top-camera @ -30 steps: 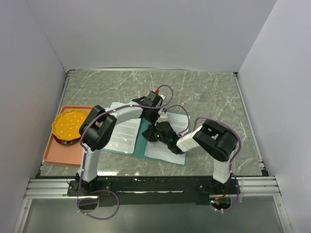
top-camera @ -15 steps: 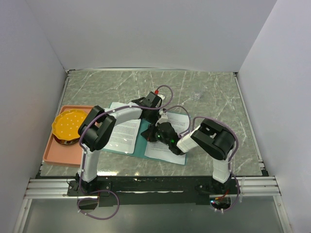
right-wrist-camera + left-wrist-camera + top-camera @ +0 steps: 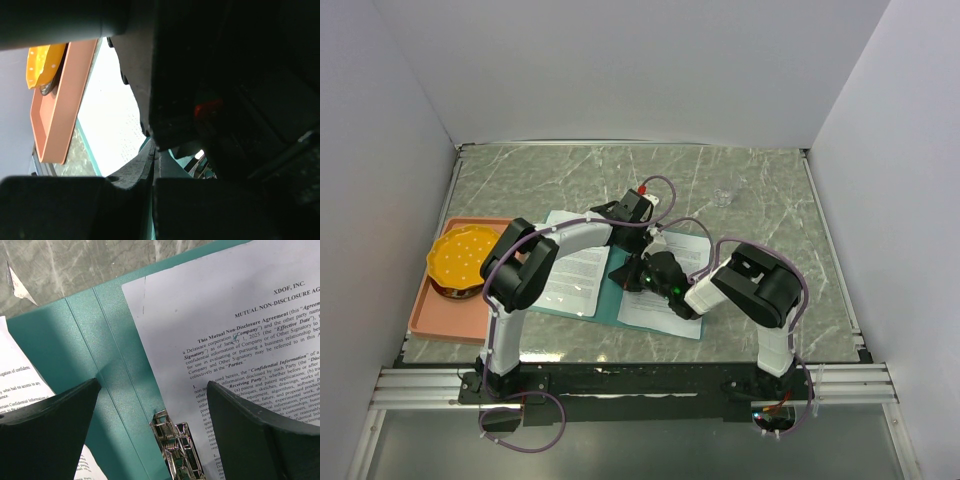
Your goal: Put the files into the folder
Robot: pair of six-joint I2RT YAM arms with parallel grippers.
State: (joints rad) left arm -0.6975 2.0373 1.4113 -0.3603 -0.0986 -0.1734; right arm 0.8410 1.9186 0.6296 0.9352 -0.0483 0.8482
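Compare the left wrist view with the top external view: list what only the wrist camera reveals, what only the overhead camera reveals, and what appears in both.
Only the left wrist view shows the readable print on the right-hand sheet, a mutual non-disclosure agreement headed XDOF, INC., the metal clip at the spine, and the left gripper open above it.

Only the top external view shows the salmon tray, the yellow dish in it, both whole arms and the grey walls.

Both show the teal folder lying open, printed sheets on either half, and the marbled table.

Overhead view faces down; 2 wrist views sit close over the folder (image 3: 95, 365).
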